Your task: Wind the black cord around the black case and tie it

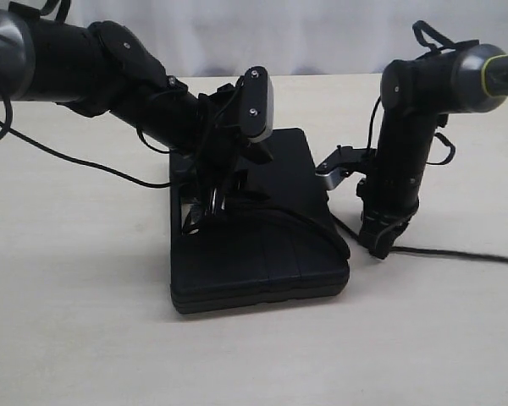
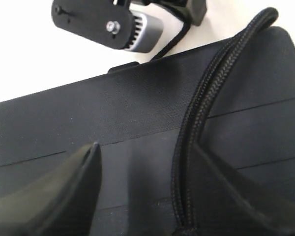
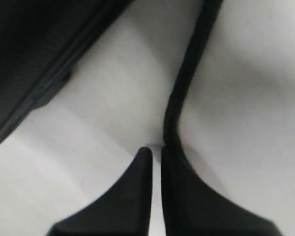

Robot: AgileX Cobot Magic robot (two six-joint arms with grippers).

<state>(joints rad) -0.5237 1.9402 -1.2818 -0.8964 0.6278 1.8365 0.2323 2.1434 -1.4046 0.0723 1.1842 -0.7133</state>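
1. Black case [image 1: 262, 262]: lies flat at the centre of the table [image 1: 76, 338], grooved face up.
2. Black cord [image 2: 199, 113]: runs across the case's face, over one edge and onto the table.
3. Left gripper [image 2: 145, 160]: fingers half open over the case with the cord between them, gripping nothing.
4. Right gripper [image 3: 156, 153]: at the table beside the case, jaws nearly closed. The cord touches one fingertip; a pinch cannot be confirmed.
5. Progress: early wrapping. No full turn is evident and no knot is tied.

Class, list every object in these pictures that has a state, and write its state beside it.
black case: closed, lying flat on the table.
black cord: lying across the case's face, not tied.
left claw: open, straddling the cord over the case.
right claw: shut beside the case, cord at its tip; grip unclear.
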